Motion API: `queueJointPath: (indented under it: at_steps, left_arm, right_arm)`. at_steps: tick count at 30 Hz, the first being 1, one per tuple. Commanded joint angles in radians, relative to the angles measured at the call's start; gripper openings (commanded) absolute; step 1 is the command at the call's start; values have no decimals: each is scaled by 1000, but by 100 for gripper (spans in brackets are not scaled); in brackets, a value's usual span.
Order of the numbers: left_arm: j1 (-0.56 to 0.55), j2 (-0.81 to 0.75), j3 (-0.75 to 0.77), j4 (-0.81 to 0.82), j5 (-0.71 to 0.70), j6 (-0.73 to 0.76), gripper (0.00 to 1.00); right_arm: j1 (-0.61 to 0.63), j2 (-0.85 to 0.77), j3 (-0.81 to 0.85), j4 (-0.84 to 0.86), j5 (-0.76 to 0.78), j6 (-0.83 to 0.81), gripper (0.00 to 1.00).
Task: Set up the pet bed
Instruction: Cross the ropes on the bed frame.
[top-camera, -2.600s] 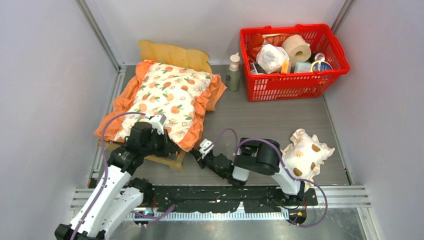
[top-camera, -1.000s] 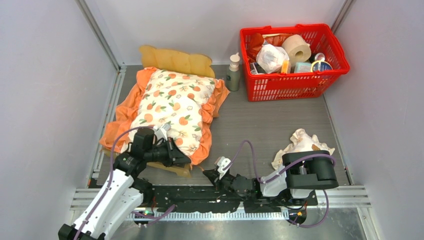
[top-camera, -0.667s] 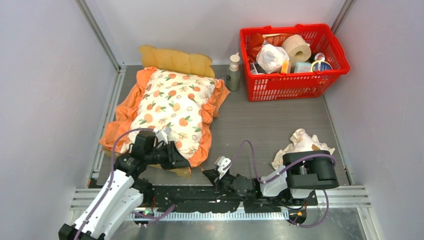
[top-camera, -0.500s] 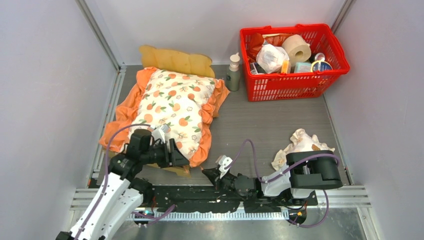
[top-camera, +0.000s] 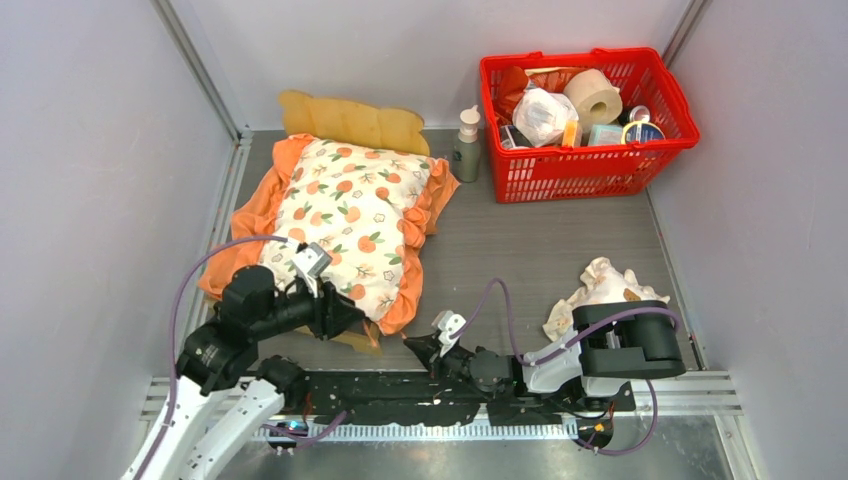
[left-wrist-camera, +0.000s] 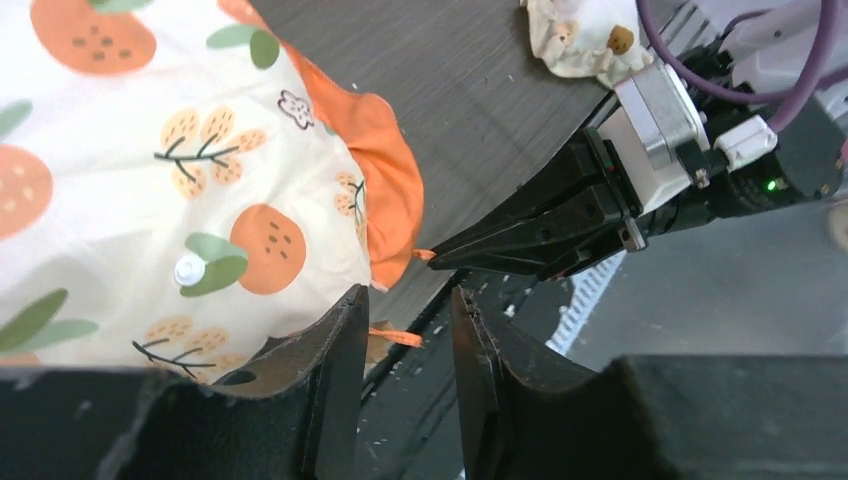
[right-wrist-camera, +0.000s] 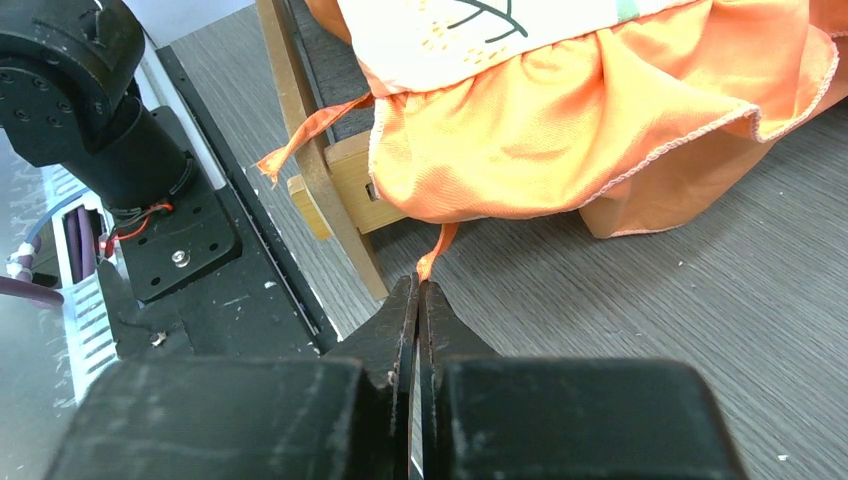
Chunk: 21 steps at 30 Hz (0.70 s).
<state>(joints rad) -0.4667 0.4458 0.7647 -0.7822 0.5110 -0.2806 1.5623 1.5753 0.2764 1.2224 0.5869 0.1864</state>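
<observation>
The pet bed (top-camera: 345, 118) stands at the back left, its wavy wooden headboard showing behind the orange-print cushion (top-camera: 345, 210) that lies on it. Its wooden foot rail (right-wrist-camera: 312, 170) shows in the right wrist view. My left gripper (top-camera: 345, 312) is open and empty at the cushion's near right corner (left-wrist-camera: 150, 180); a loose orange strand lies below its jaws (left-wrist-camera: 407, 295). My right gripper (top-camera: 412, 345) is above the floor, shut (right-wrist-camera: 418, 285) on a thin orange tie (right-wrist-camera: 432, 252) hanging from the cushion's ruffle (right-wrist-camera: 560, 120). The frilled spotted pillow (top-camera: 598, 288) lies at the right, behind my right arm.
A red basket (top-camera: 585, 160) full of items stands at the back right, with a grey pump bottle (top-camera: 466, 145) next to it. Walls close in on the left, back and right. The black arm mounting rail (top-camera: 400, 390) runs along the near edge.
The bed and cushion have shifted and turned slightly since the earliest frame, and my right gripper has risen. In the last second my left arm's elbow has swung back left; the right arm stays still.
</observation>
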Motion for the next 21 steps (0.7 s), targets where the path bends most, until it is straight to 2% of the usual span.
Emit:
queueJointPath:
  at_steps: [1, 5, 7, 9, 11, 14, 17, 21]
  left_arm:
    - [-182, 16, 91, 42, -209, 163, 39]
    - [-456, 91, 124, -42, -433, 378, 40]
    - [-613, 159, 142, -101, -599, 481, 41]
    - [-746, 214, 139, -128, -673, 580, 42]
    - [-833, 238, 113, -118, -684, 675, 42]
    - [-867, 202, 25, -56, -616, 800, 45]
    - [-866, 121, -51, 11, -570, 852, 47]
    - [-867, 117, -48, -77, -538, 829, 47]
  right_arm:
    - [5, -24, -1, 85, 21, -14, 5]
    - [4, -15, -15, 123, 23, -32, 5]
    - [2, -6, -26, 171, 25, -42, 5]
    - [1, 0, -36, 204, 24, -47, 5]
    - [-1, 3, -44, 228, 21, -52, 5]
    - [-1, -2, -49, 242, 11, -58, 5]
    - [-1, -4, -53, 252, -3, -61, 5]
    - [-2, 1, -63, 271, -12, -56, 5]
